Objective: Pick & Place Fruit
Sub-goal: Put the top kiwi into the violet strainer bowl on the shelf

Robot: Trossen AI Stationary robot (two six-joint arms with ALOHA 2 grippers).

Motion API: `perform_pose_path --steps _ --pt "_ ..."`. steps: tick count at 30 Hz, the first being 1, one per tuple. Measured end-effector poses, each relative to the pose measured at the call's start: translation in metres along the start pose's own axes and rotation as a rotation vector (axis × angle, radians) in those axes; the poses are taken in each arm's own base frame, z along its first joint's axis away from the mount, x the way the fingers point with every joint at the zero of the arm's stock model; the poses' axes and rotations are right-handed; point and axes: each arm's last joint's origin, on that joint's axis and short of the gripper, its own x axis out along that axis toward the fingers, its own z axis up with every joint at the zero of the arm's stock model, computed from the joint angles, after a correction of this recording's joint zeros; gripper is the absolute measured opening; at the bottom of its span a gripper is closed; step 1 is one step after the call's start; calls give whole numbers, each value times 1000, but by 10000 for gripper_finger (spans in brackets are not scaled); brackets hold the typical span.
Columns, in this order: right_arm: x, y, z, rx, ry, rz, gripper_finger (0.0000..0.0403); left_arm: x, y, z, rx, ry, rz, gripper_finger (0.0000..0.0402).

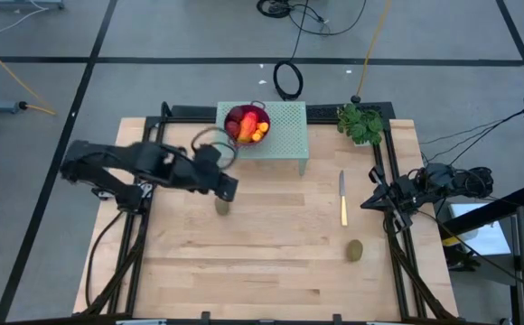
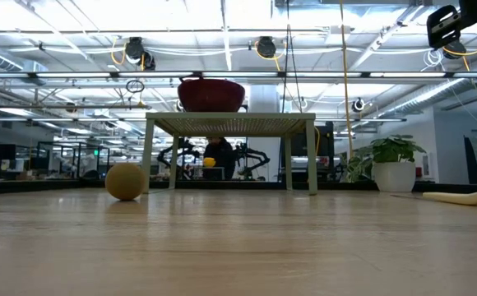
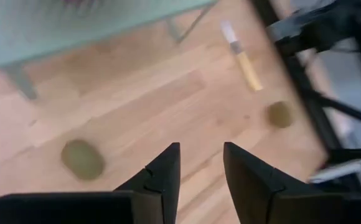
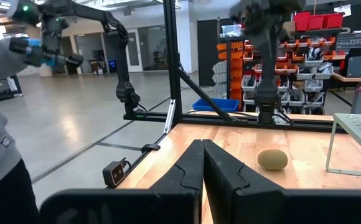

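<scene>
fruit, a matte brown-green oval [image 3: 82, 159], lies beneath the empty, parted left claw [image 3: 200, 163].

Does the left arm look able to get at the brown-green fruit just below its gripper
Probably yes. The left gripper hangs near that brown-green fruit, its fingers apart and holding nothing. Only bare table lies around the fruit; the green stand sits farther back.

No readable text, label or number anywhere.
</scene>
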Motion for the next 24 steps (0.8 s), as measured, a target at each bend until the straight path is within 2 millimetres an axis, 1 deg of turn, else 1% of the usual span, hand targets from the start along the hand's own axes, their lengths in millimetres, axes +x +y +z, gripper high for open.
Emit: perform_pose_path --steps 5,9,13,18,24 --pt "0 0 0 0 0 3 0 32 -3 -18 -28 67 176 126" --pt "0 0 0 0 0 4 0 52 -2 -27 -64 137 284 150" --pt "0 0 0 0 0 4 0 70 -6 -33 -81 181 320 180" --pt "0 0 0 0 0 4 0 85 -9 -37 -73 206 346 214" --pt "0 0 0 0 0 3 0 88 -9 -38 -68 207 355 249"
